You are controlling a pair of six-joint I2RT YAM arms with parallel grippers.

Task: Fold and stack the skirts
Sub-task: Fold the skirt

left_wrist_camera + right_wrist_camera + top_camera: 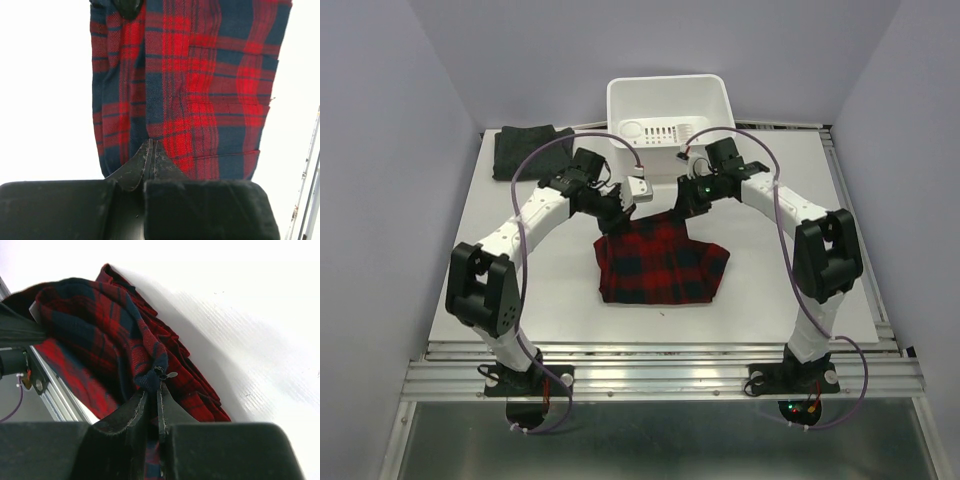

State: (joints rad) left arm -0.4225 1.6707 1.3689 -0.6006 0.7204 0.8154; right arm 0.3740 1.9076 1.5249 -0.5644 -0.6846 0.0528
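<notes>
The red-and-navy plaid skirt lies on the white table in the middle, its far edge lifted by both grippers. My left gripper is shut on the skirt's far left corner; in the left wrist view the cloth hangs down from the closed gripper. My right gripper is shut on the far right corner, pinching a bunched waistband with a zip pull. The dark charcoal skirt lies folded at the table's far left corner.
A white plastic tub stands at the back centre, just behind both grippers. The white table board ends in metal rails along the near side. Grey walls close in left and right.
</notes>
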